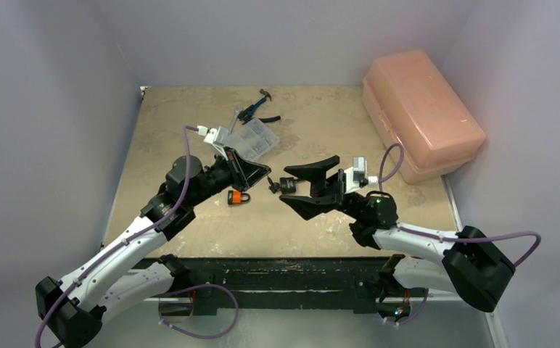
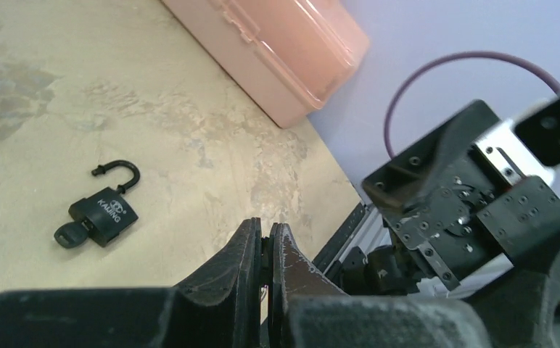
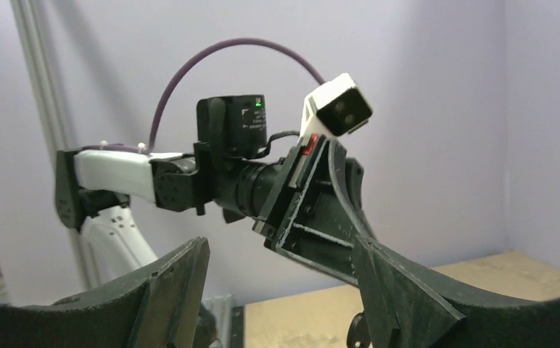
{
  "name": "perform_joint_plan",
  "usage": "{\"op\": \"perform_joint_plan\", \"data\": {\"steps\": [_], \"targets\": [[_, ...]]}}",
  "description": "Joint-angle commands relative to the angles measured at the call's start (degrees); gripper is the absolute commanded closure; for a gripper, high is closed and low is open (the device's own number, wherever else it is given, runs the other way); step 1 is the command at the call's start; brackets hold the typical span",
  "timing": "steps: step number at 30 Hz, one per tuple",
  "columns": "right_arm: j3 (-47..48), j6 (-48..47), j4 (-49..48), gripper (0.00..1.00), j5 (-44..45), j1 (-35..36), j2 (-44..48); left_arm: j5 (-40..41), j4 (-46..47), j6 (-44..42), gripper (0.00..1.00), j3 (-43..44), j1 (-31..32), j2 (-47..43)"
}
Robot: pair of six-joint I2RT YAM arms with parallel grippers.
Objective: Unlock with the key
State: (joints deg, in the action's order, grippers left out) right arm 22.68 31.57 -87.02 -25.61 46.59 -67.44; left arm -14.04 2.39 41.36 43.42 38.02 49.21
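A black padlock [image 2: 105, 214] lies flat on the table with its shackle swung open and a black key [image 2: 67, 233] in its base. From above, the padlock [image 1: 289, 186] sits between the two arms, its key [image 1: 272, 186] pointing left. My left gripper [image 2: 264, 233] is shut, its tips [image 1: 268, 171] hovering just left of the lock and apart from it. Nothing I can identify shows between its fingers. My right gripper [image 3: 277, 254] is open wide, its fingers [image 1: 313, 168] spread high above the table and not touching the lock.
An orange padlock [image 1: 239, 196] lies on the table under the left gripper. A clear plastic organiser [image 1: 252, 138] and blue-handled pliers [image 1: 259, 109] sit behind. A large pink box [image 1: 422, 112] stands at the far right, with walls close on three sides.
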Motion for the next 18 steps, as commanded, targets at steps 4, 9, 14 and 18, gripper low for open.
{"op": "perform_joint_plan", "data": {"steps": [4,9,14,18], "targets": [[0.61,-9.67,1.75,0.26,6.99,0.72,0.73,8.78,-2.16,5.82,1.0,2.24,0.02,1.33],[1.57,-12.52,5.15,0.33,9.47,1.93,-1.27,9.85,-0.55,7.87,1.0,1.53,-0.02,2.15],[2.46,-15.36,7.17,0.42,11.11,2.91,-3.06,10.69,0.43,8.85,1.0,0.83,0.02,2.38],[2.88,-16.88,7.75,0.47,13.74,3.67,-4.69,10.7,0.86,9.25,1.0,0.62,-0.04,2.57]]}}
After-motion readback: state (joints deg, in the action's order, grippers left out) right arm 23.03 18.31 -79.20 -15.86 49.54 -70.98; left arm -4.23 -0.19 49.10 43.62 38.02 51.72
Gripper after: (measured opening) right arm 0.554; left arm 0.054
